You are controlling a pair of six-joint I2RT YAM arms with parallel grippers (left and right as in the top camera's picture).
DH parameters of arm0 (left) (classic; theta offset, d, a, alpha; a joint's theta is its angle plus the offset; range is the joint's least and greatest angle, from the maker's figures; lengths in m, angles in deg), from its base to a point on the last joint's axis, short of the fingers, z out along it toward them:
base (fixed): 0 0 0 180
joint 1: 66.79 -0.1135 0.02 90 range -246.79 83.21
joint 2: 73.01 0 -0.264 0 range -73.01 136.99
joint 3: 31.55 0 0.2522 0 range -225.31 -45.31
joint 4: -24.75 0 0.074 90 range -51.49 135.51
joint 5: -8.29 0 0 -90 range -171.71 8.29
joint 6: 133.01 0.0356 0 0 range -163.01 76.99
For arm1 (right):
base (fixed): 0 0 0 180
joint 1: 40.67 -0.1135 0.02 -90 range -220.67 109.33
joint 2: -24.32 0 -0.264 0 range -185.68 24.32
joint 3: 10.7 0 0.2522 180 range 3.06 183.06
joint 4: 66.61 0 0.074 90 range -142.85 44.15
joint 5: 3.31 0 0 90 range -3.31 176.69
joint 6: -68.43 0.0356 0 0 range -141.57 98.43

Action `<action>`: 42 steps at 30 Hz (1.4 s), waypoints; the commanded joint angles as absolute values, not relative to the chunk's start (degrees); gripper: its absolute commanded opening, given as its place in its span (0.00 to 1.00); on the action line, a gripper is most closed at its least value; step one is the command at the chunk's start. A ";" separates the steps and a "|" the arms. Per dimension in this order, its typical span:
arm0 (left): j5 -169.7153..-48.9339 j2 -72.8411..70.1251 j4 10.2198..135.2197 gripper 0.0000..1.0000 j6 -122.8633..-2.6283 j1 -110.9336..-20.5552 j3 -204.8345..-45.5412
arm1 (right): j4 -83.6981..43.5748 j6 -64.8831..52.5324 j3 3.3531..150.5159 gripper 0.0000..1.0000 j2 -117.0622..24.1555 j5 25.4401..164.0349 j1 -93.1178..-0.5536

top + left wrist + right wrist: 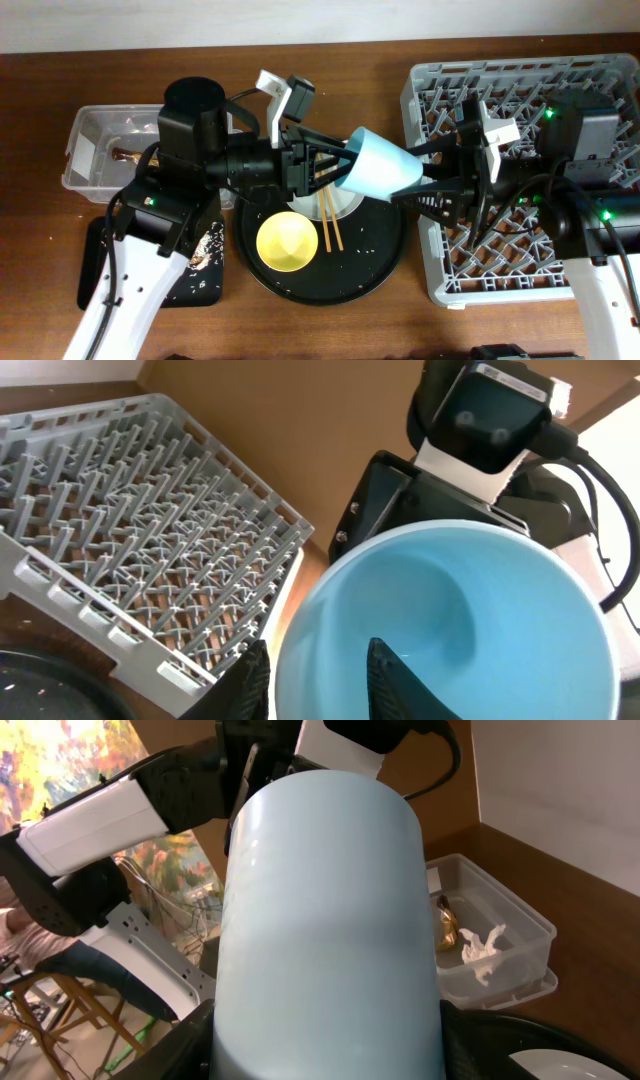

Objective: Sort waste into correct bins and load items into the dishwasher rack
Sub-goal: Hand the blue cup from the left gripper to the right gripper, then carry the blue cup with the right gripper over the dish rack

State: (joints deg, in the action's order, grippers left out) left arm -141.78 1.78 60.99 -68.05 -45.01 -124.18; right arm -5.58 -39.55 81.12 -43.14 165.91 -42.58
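Only the right wrist view shows the crumpled white tissue (483,942) in the clear plastic rectangular tub (520,920) at far left. Overhead, the small light-blue cup (385,168) hangs sideways above the round black tray (385,262). The left gripper (338,175) straddles its rim, fingers apart, and the right gripper (428,188) clamps its base beside the large grey plastic rack (600,75).

Large round black tray (378,262) sits on a dark brown wooden table (330,335), the tray's floor glossy and its rim low all the way round. The table's grain runs side to side and the wood carries on past the tray to left and right. Beyond the tray, along the table's far edge, stands a pale wall (120,20). From the right wrist view, well off behind the tray, a picture bright with orange, yellow and blue (60,765) shows at the upper left, a light wooden frame (45,1010), perhaps a stool or easel, below it
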 commanded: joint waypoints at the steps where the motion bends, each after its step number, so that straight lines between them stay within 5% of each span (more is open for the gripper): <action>1: -137.69 1.98 60.86 0.33 -66.45 -46.56 -124.53 | -6.19 -39.35 82.04 0.47 -43.34 165.54 -42.52; 9: -128.84 1.98 61.32 0.41 -66.49 -55.83 -124.53 | -5.54 -38.06 82.04 0.47 -43.34 156.41 -42.52; 22: -118.68 1.98 76.27 0.41 -62.14 -59.09 -124.53 | 4.63 -17.76 82.15 0.45 -44.23 97.50 -42.43; 42: -113.32 2.00 89.43 0.41 -56.13 -58.91 -123.88 | 15.49 -15.09 104.99 0.44 -75.64 78.71 -40.51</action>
State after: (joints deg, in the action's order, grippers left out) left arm -113.81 1.78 88.82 -58.14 -58.89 -124.10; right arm 15.77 -15.70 104.16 -71.47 80.93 -42.06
